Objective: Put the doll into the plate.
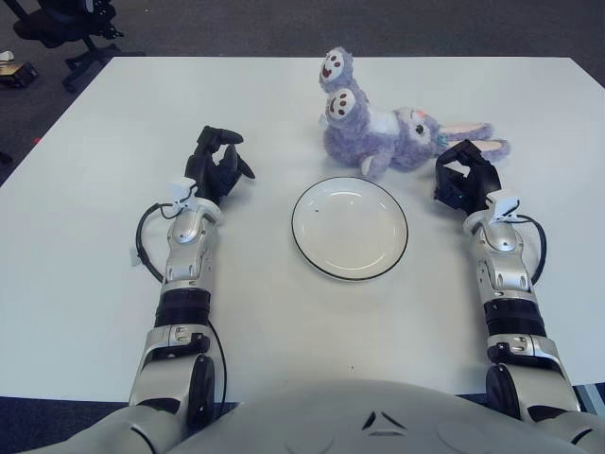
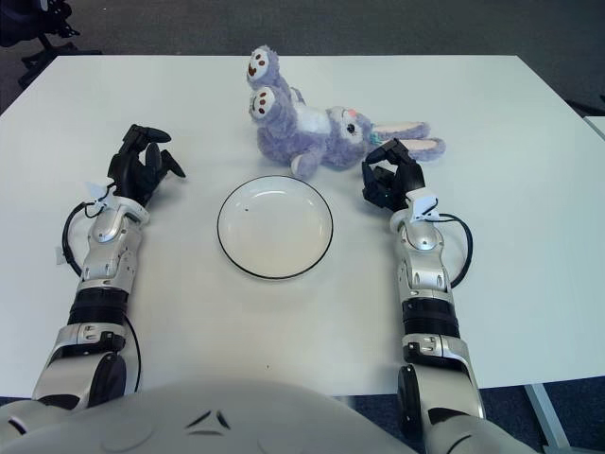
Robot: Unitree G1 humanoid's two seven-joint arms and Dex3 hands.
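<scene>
A purple plush rabbit doll lies on its back on the white table, feet up to the left, long ears stretched to the right. An empty white plate with a dark rim sits just in front of it. My right hand rests on the table right of the plate, just below the doll's ears, fingers curled and holding nothing. My left hand is held just above the table left of the plate, fingers loosely curled and empty.
The white table spreads wide on all sides of the plate. A black office chair stands on the dark floor beyond the table's far left corner.
</scene>
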